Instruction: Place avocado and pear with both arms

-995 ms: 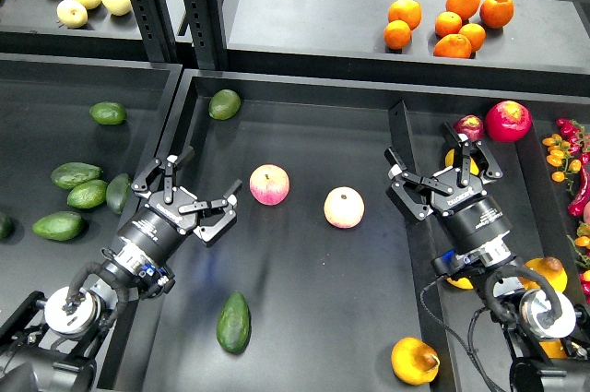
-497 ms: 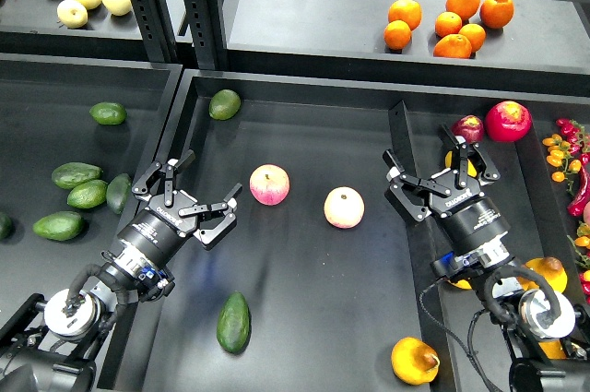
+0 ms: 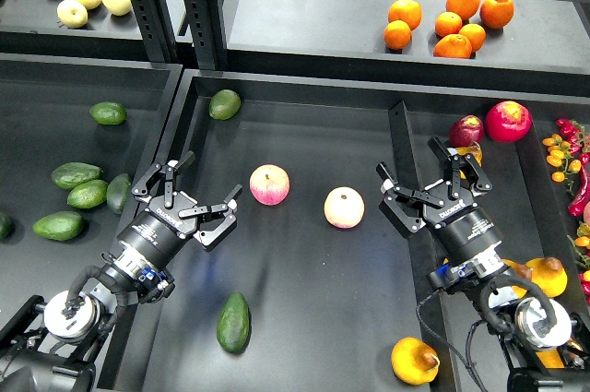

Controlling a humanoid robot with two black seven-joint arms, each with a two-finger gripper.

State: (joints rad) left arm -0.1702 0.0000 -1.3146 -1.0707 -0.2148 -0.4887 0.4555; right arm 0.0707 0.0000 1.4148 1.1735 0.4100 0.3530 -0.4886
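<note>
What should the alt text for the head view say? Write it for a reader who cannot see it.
Two black robot arms hover with open grippers over a black tray: the left gripper and the right gripper. A dark green teardrop-shaped avocado and a plump yellow-orange pear lie ungripped near the front edge, with two pink-yellow round apples between the arms.

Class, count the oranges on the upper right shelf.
7, clustered on the shelf: one at the left top, one below it, four in the middle, one far right.
</note>
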